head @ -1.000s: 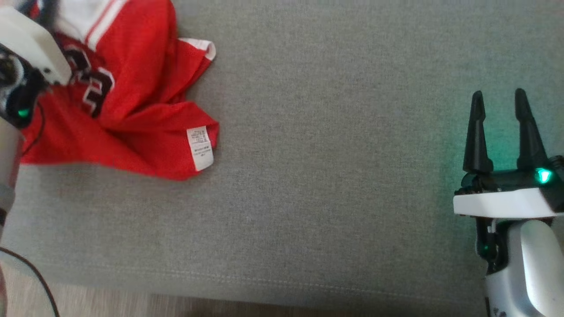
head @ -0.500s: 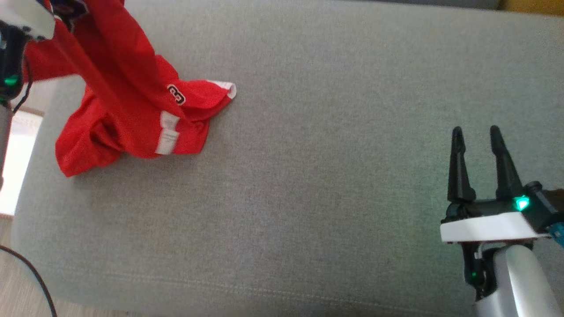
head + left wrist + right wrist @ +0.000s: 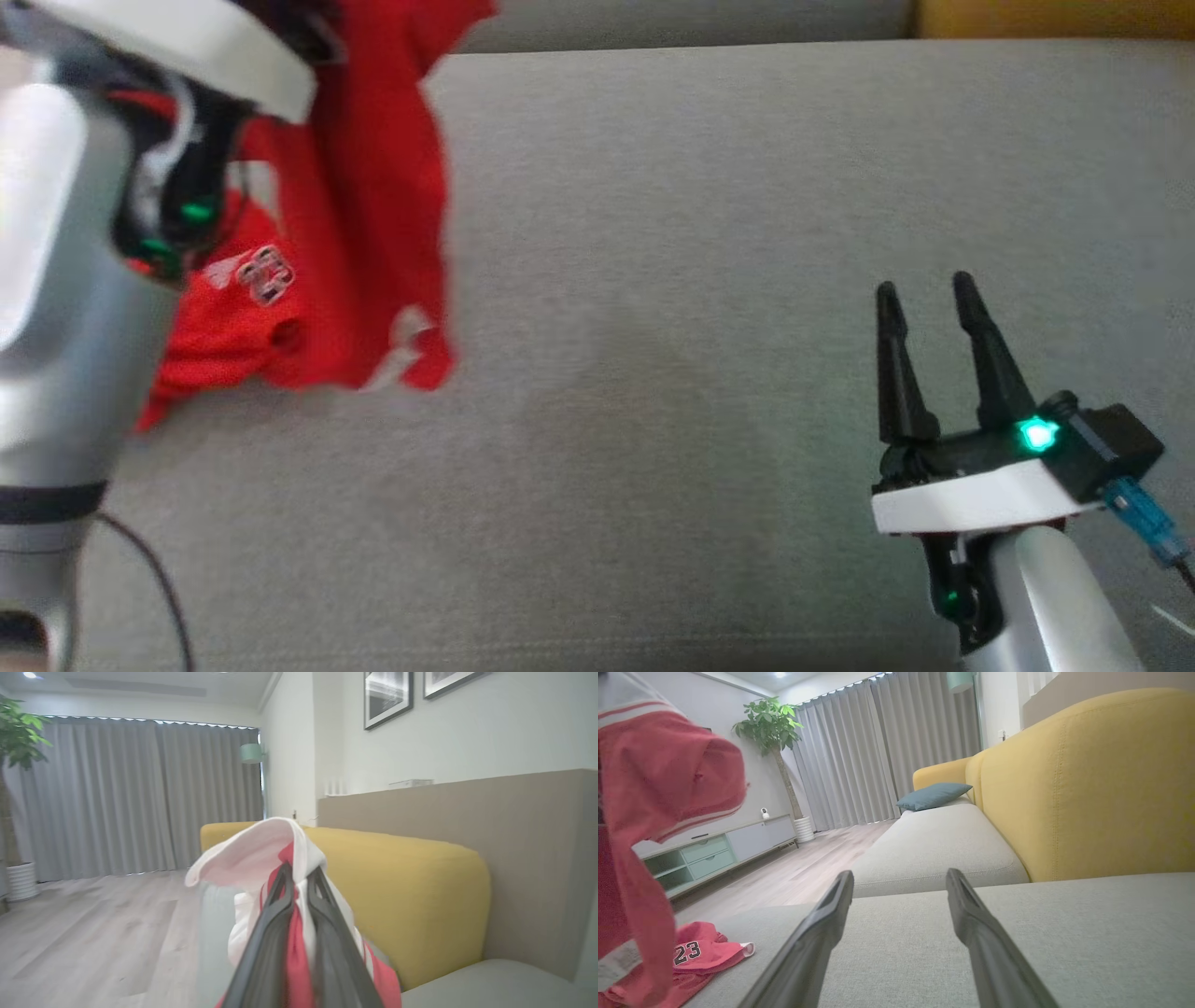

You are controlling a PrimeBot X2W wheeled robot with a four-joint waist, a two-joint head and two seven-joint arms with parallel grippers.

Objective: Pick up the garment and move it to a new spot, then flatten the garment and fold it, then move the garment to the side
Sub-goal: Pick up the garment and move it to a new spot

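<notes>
The garment is a red jersey with white trim and the number 23. It hangs from my raised left gripper, whose two fingers are shut on a bunch of its red and white cloth. In the head view my left forearm stands in front of the garment at the far left. The garment's lower end still rests on the grey sofa seat. Far to the right, my right gripper hovers low over the seat, open and empty, well apart from the garment.
A yellow backrest runs along the seat's far side. A second grey seat with a blue cushion lies beyond a gap. A cable hangs at the lower left. A low cabinet and a plant stand across the wooden floor.
The head camera has shifted. My left gripper has risen with the garment, lifting most of it off the seat so it hangs. My right gripper stays open.
</notes>
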